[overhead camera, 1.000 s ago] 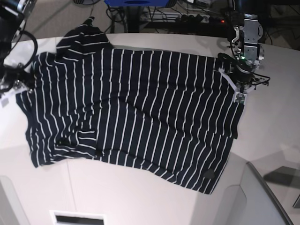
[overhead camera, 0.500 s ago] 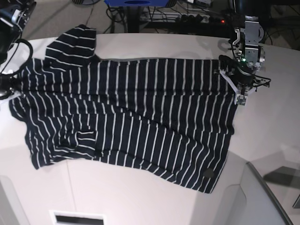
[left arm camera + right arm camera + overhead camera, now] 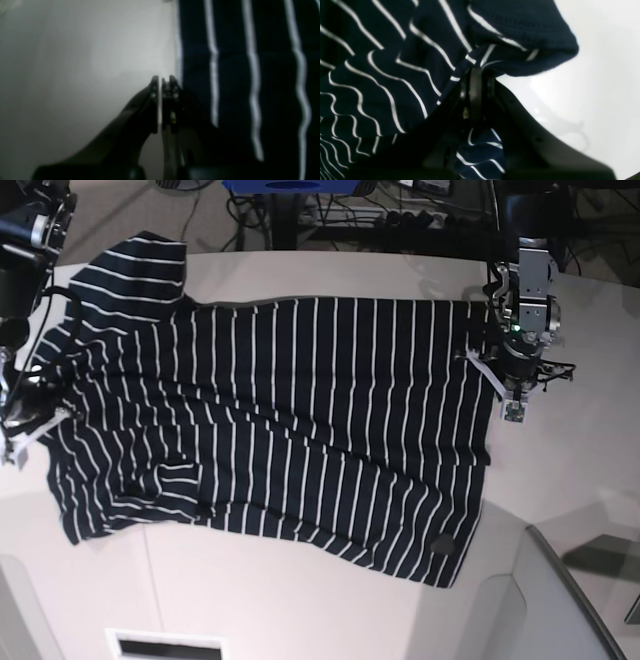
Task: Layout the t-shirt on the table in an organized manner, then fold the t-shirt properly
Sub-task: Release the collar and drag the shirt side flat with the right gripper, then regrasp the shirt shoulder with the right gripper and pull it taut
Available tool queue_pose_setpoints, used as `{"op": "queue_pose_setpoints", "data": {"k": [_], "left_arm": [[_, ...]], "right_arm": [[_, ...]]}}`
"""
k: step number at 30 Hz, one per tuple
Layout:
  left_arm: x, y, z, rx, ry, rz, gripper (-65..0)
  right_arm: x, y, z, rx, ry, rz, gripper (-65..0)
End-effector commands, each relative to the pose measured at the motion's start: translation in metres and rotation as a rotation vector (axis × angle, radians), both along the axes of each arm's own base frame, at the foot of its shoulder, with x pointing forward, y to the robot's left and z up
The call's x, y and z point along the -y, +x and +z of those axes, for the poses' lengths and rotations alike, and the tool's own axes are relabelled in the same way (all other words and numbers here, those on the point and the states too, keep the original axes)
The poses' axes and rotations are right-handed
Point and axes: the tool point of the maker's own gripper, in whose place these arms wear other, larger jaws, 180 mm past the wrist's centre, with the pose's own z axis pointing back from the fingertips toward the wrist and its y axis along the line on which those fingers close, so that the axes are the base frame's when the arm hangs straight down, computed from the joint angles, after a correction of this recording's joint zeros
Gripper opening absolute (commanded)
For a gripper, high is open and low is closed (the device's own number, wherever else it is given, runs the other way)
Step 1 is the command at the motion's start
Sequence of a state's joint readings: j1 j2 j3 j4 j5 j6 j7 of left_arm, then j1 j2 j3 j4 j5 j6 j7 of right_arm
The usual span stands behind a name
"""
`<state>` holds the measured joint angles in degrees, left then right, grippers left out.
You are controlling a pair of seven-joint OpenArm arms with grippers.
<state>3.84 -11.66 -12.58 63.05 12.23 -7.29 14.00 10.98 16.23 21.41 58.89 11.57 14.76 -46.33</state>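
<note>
Your right gripper (image 3: 476, 75) is clamped on the t-shirt (image 3: 280, 430) shoulder; your left gripper (image 3: 162, 82) is closed at the hem edge, holding nothing. The shirt lies stretched across the table (image 3: 300, 600). Pull harder and a corner may slip, rumpling the cloth.

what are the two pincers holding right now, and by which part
Only one grips the t-shirt: the right pincer is shut on bunched cloth at its sleeve end, the left pincer on nothing beside the opposite side edge.
</note>
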Motion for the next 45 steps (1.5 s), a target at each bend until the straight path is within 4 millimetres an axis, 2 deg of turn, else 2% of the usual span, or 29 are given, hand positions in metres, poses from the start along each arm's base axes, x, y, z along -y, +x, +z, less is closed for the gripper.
{"op": "queue_pose_setpoints", "data": {"k": [1,8,10,13,16,18,22,23,24,26,28,29,32,36,40,45], "left_arm": [[-0.006,-0.009,-0.007,-0.045,0.011,0.015,-65.0],[-0.009,-0.009,-0.006,-0.044,0.015,0.020,-65.0],[-0.009,-0.002,-0.002,-0.030,0.015,0.020,-65.0],[-0.008,-0.001,-0.001,-0.027,0.014,0.021,-65.0],[-0.008,0.001,0.000,-0.024,0.014,0.021,-65.0],[-0.008,0.002,0.000,-0.022,0.013,0.021,-65.0],[-0.009,0.003,0.001,-0.019,0.015,0.021,-65.0],[-0.010,0.004,0.002,-0.019,0.017,0.021,-65.0],[-0.010,0.004,0.002,-0.019,0.017,0.021,-65.0],[-0.011,0.004,0.002,-0.019,0.018,0.022,-65.0],[-0.011,0.004,0.003,-0.017,0.019,0.023,-65.0],[-0.014,0.004,0.004,-0.017,0.025,0.022,-65.0],[-0.015,0.004,0.005,-0.014,0.028,0.021,-65.0],[-0.012,0.013,0.022,0.031,0.040,0.006,-65.0],[-0.013,0.014,0.032,0.054,0.058,-0.008,-65.0],[-0.014,0.013,0.030,0.050,0.057,-0.007,-65.0]], "right_arm": [[0.012,0.023,0.024,0.078,-0.039,0.007,-64.8],[-0.017,0.060,0.054,0.155,-0.096,0.150,-64.8],[-0.025,0.071,0.060,0.173,-0.102,0.182,-64.8],[-0.032,0.080,0.065,0.218,-0.114,0.211,-64.2],[-0.031,0.082,0.066,0.234,-0.115,0.202,-62.1],[-0.031,0.082,0.066,0.232,-0.115,0.203,-52.5],[-0.028,0.077,0.064,0.224,-0.122,0.200,-23.6],[-0.024,0.071,0.061,0.217,-0.123,0.190,-17.0],[-0.013,0.067,0.067,0.240,-0.126,0.153,-14.3],[0.020,0.044,0.082,0.298,-0.137,0.032,-14.9],[0.036,0.012,0.089,0.353,-0.102,-0.099,-14.9],[0.039,-0.007,0.085,0.340,-0.082,-0.136,-14.9],[0.025,-0.057,0.063,0.231,-0.017,-0.081,-15.2],[-0.002,-0.105,0.027,0.125,0.096,-0.051,-15.5],[-0.015,-0.136,0.010,0.064,0.128,-0.065,-15.5],[-0.024,-0.159,-0.001,0.017,0.147,-0.075,-15.5]]}}
